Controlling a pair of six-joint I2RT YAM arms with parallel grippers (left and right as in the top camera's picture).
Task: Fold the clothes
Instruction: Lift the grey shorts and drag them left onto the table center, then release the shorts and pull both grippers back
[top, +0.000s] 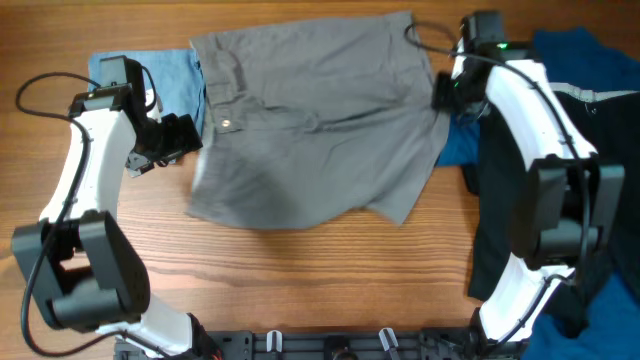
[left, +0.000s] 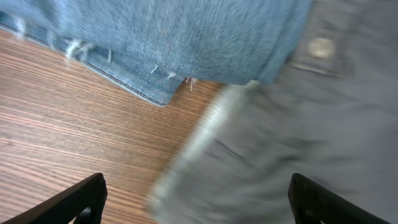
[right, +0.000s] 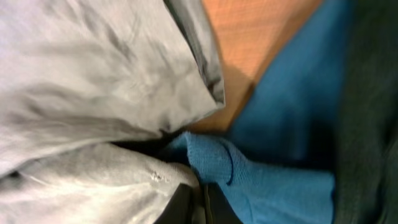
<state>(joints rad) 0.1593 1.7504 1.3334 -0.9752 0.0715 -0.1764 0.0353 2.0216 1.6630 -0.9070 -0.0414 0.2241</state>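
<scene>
A brown wood-grain bench (top: 300, 280) is seen, bare along its front. Grey shorts (top: 315, 115) are spread flat across its middle, with the waistband button turned toward the left. A light-blue denim piece (top: 165, 75) is laid at the back left, its frayed hem on the wood and its edge meeting the shorts. A royal-blue piece (top: 458, 148) is bunched against the shorts' right edge. A black garment (top: 487, 215) is draped over the right side.

Bright and even from overhead, with soft shadow under the grey shorts (top: 310, 120) at 6 o'clock. Blurred by motion from the left wrist toward 4 o'clock, crisp on the denim (left: 186, 37) at 12. Dimmer, soft-focused from the right wrist.
</scene>
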